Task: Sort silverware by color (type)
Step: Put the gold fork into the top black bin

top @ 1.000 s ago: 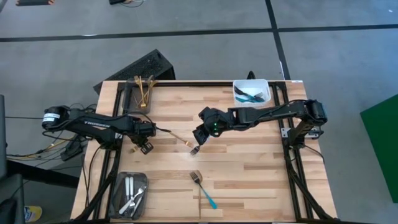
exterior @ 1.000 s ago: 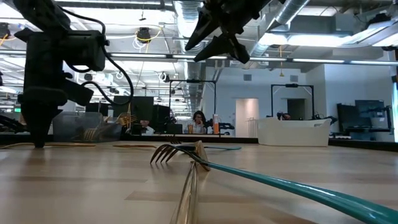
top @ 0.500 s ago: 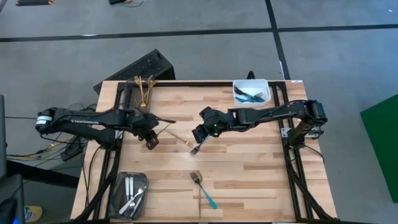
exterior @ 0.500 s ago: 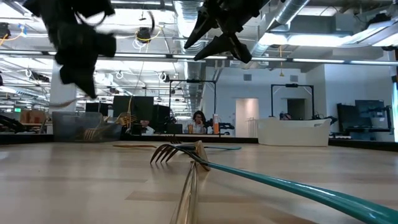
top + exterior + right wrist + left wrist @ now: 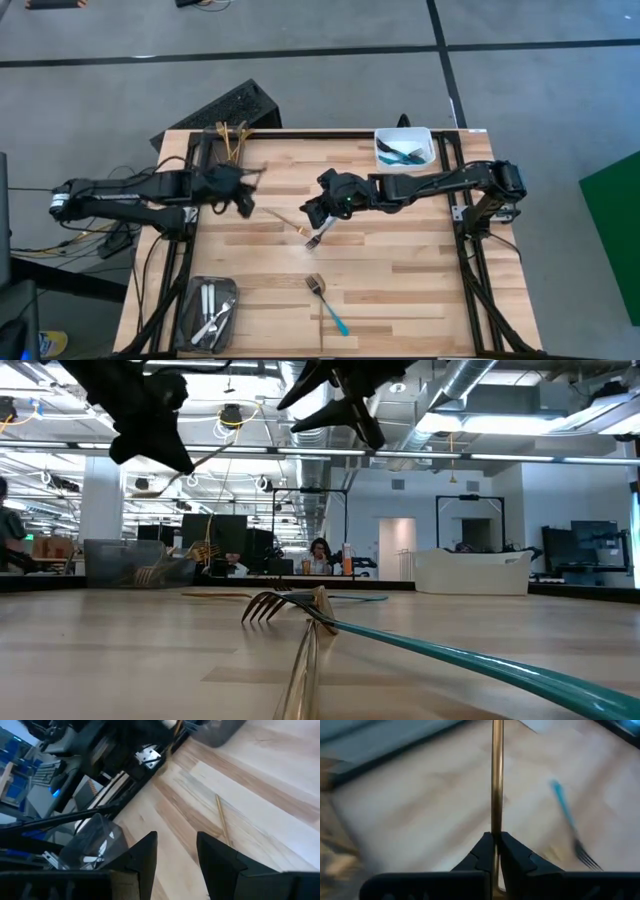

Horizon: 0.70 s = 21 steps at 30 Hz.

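Table: light wood butcher-block top (image 5: pixel 400 250) on a dark frame, grey floor around it; low view shows an open office hall behind.
Left gripper (image 5: pixel 243 190): far-left part of the table, raised off the wood, fingers (image 5: pixel 485 852) pressed together on a gold utensil (image 5: pixel 496 780); the handle sticks straight out past the fingertips.
Right gripper (image 5: pixel 312 214): mid-table, raised, fingers (image 5: pixel 145 852) spread, nothing between them; hangs right above the fork lying there.
Gold fork on table (image 5: pixel 316 237): centre, its thin handle running off to the far left; flat on the wood.
Blue-handled fork (image 5: pixel 327 302): near-centre, flat, tines to the far side, teal handle running near-right; closest thing in the low view (image 5: pixel 430 645).
Gold tray (image 5: pixel 222 155): dark tray at the far-left corner, a few gold pieces in it.
Silver tray (image 5: pixel 208 312): dark tray at the near-left corner, holds several silver/white pieces (image 5: pixel 210 305).
White bin (image 5: pixel 405 147): far-right corner, blue-handled pieces inside.
Person: seated far back in the low view (image 5: pixel 321 555), well beyond the table.
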Each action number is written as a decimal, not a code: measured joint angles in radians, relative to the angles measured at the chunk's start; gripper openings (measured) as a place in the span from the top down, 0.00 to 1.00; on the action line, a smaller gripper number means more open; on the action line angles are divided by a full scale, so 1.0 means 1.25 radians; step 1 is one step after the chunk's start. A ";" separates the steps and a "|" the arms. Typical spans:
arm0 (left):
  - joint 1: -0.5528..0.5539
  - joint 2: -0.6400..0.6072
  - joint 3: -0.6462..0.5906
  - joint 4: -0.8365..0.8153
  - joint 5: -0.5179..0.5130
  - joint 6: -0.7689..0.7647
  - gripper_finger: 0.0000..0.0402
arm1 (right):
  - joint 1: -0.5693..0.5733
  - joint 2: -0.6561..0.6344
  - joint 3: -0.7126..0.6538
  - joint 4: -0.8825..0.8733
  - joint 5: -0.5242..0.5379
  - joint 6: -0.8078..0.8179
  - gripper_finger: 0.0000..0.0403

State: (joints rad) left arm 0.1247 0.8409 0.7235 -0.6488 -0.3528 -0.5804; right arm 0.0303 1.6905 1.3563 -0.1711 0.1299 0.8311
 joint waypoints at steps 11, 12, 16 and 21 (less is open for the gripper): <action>0.361 0.044 0.000 0.013 -0.026 0.060 0.99 | -0.016 0.000 0.000 -0.002 -0.042 -0.063 0.59; 0.397 0.056 0.000 0.013 -0.016 0.065 0.99 | -0.016 0.000 0.000 -0.003 -0.044 -0.071 0.59; 0.514 0.105 0.000 0.017 0.017 0.069 0.99 | -0.025 0.000 0.000 -0.011 -0.046 -0.085 0.59; 0.614 0.153 0.000 0.038 0.048 0.070 0.98 | -0.041 0.000 0.000 -0.047 -0.047 -0.109 0.59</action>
State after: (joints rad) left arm 0.8925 1.0320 0.7238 -0.6014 -0.2923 -0.4931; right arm -0.0211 1.6901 1.3563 -0.2294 0.0712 0.6948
